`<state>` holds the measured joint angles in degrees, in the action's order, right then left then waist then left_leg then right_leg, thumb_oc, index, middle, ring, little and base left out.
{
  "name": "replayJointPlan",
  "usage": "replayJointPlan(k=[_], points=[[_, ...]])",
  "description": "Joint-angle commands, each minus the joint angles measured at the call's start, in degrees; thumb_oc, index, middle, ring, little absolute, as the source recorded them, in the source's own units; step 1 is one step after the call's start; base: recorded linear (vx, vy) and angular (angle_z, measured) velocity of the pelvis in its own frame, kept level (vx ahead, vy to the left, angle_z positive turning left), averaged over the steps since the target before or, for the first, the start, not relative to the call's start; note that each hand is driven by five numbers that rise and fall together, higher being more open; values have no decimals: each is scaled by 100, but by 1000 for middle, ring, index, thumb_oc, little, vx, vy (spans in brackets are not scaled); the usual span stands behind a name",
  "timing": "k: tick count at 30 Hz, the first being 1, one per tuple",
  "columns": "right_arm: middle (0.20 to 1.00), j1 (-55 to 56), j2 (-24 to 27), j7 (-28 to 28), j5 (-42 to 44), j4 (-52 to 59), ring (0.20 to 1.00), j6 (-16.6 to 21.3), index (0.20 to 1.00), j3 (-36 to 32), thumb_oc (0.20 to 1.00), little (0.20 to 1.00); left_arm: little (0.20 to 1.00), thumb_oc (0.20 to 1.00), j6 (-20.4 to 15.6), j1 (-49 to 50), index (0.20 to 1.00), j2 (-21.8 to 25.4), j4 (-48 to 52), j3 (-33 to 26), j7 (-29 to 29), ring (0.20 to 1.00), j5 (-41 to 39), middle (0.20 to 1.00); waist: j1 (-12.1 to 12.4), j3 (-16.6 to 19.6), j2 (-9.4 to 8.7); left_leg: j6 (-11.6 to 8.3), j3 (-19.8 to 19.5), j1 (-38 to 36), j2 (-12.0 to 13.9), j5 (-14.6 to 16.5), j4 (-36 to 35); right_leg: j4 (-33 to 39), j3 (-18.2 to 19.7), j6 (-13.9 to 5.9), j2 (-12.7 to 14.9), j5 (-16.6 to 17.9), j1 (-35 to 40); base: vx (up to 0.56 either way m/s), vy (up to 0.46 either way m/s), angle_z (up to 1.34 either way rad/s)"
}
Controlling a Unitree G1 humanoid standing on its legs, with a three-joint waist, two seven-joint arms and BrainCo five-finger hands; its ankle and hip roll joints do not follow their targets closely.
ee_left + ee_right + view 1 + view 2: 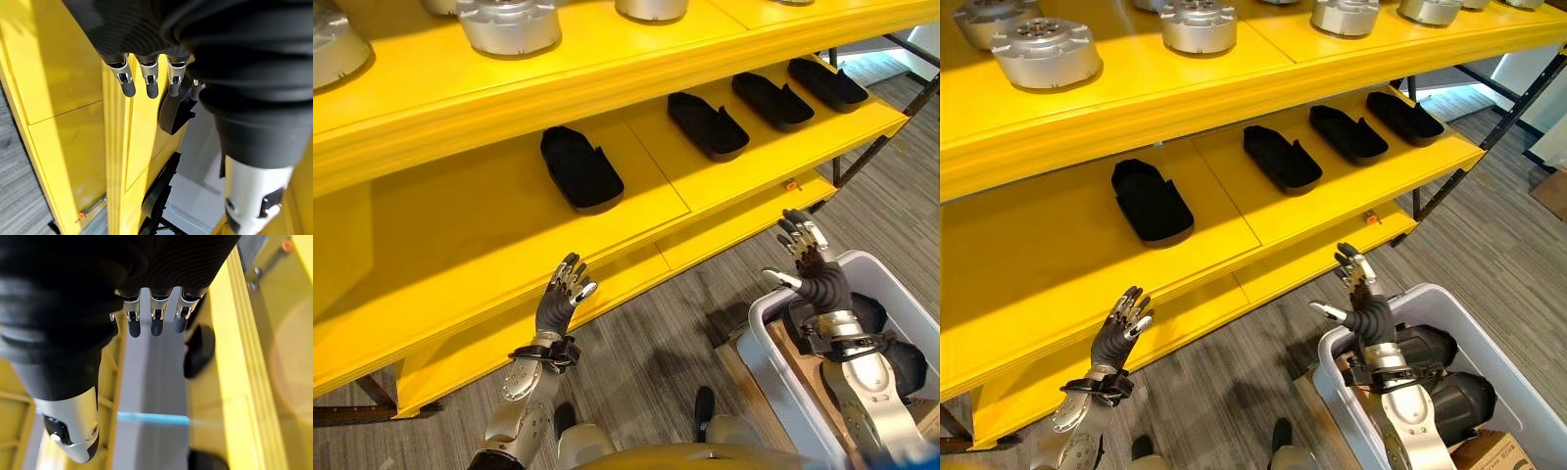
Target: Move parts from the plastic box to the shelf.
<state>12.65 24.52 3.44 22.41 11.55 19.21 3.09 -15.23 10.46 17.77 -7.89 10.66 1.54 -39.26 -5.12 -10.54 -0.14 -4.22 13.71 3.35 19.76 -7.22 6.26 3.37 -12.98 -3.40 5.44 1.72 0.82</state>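
Both hands were raised with fingers straight and spread, holding nothing. The left hand (563, 294) stood palm-forward just before the front edge of the yellow shelf (489, 255), at its middle board, and the right hand (811, 259) was lifted above the near corner of the plastic box (1351, 377), its thumb pointing toward the shelf. The pale box sat on the grey floor (646, 343) at the robot's right, resting on a brown cardboard carton (1494, 452); inside it lay dark rounded parts (1459, 397), partly hidden behind the right forearm. On the shelf's middle board four black trays (1151, 201) lay in a row, spaced apart, each empty as far as could be seen. The top board carried a line of round silver metal parts (1043, 49). The dark parts in the box lay below and behind the right hand, not touched by it, and well apart from the left hand.
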Motion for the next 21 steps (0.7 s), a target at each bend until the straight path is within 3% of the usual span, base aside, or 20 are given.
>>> replayJointPlan(k=[1, 4, 6, 7, 11, 15, 21], points=[[1000, -238, -105, 91, 251, 75, 1000, 416, 1000, -201, 1000, 1000, 1000, 1000, -332, -71, 1000, 72, 118, -214, 14, 1000, 211, 1000, 182, -28, -184, -55, -1084, 476, -1013, 142, 38, -708, 331, 73, -132, -463, -83, 95, -22, -36], [1000, -393, -165, -48, 395, -172, 1000, 367, 1000, -154, 1000, 1000, 1000, 1000, -326, 31, 1000, 3, 187, -278, 64, 1000, 327, 1000, 402, 18, -273, 201, -2070, 508, -2092, 604, 115, -612, 688, 58, -268, -331, -93, 99, -52, -89], [1000, -645, -197, -4, 446, -347, 1000, 362, 1000, -112, 1000, 1000, 1000, 1000, -332, 22, 1000, 0, 224, -314, 92, 1000, 325, 1000, 520, 65, -281, 312, -2611, 617, -2603, 647, 205, -560, 955, 59, -396, -234, -168, 85, -29, -95], [1000, -881, -283, 18, 510, -455, 1000, 359, 1000, -55, 1000, 1000, 1000, 1000, -348, 47, 1000, -21, 276, -344, 80, 1000, 323, 1000, 618, 124, -269, 458, -2975, 631, -2969, 656, 229, -507, 1239, 50, -528, -162, -228, 50, 5, -90], [1000, -974, -443, 26, 678, -485, 1000, 365, 1000, -10, 1000, 1000, 1000, 1000, -373, 110, 1000, -50, 249, -347, 95, 1000, 293, 1000, 629, 215, -283, 584, -2765, 400, -2854, 689, 18, -445, 1520, 48, -657, -100, -220, 72, 43, -138], [1000, -864, -672, -54, 1180, -498, 1000, 270, 1000, 58, 1000, 1000, 1000, 1000, -277, 193, 1000, -9, 217, -337, 58, 1000, 273, 1000, 573, 394, -338, 711, -2411, 108, -2702, 720, -317, -379, 1816, 3, -669, -68, -144, 105, 84, -61], [1000, -823, -734, -7, 1142, -477, 1000, 214, 1000, 113, 1000, 1000, 1000, 1000, -287, 155, 1000, -3, 208, -338, -20, 1000, 267, 1000, 412, 449, -285, 831, -2032, -126, -2603, 748, -573, -577, 2142, -90, -684, -56, -235, 52, 75, -39]])
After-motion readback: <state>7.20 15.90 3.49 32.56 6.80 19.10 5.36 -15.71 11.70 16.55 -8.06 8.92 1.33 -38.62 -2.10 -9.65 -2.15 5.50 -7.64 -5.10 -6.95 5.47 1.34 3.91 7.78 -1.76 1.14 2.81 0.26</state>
